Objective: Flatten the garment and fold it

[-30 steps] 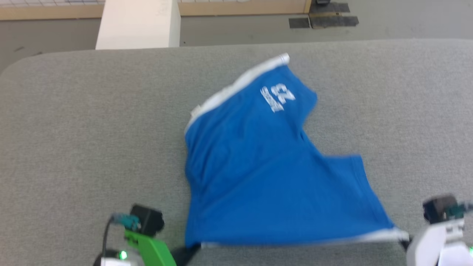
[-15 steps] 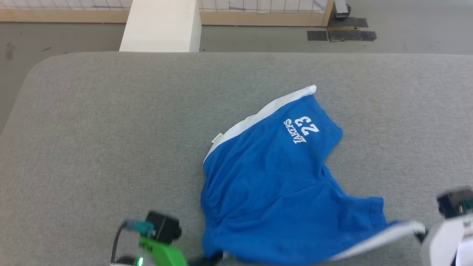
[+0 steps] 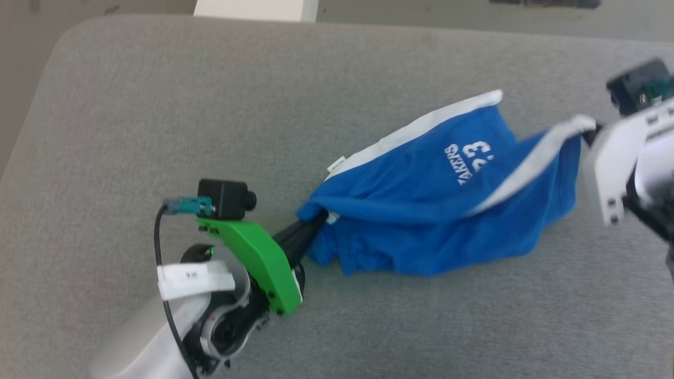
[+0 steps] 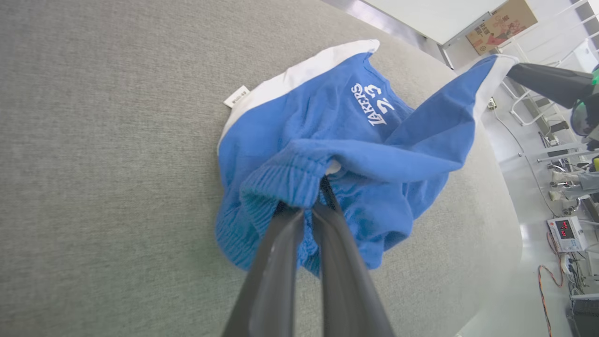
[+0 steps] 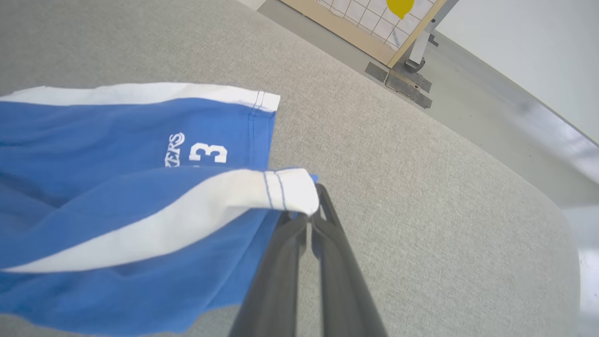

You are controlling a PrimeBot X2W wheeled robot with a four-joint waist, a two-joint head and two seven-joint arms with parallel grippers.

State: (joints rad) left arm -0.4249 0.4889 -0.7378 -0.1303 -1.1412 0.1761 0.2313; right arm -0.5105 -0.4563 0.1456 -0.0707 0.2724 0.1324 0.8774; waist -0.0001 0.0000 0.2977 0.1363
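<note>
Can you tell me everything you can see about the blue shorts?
The shorts are bright blue, soft cloth with a broad white side stripe, white "LAKERS 23" lettering, a gathered waistband and a small white tag. They are crumpled, not flat, partly lying on the grey fabric table. The left gripper is shut on the waistband; the right gripper is shut on a white-trimmed hem corner, holding it up above the rest.

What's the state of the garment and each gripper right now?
garment: crumpled, not flat; one leg raised over the other.
left gripper: shut on the gathered waistband.
right gripper: shut on the white hem corner, holding it above the grey surface.
</note>
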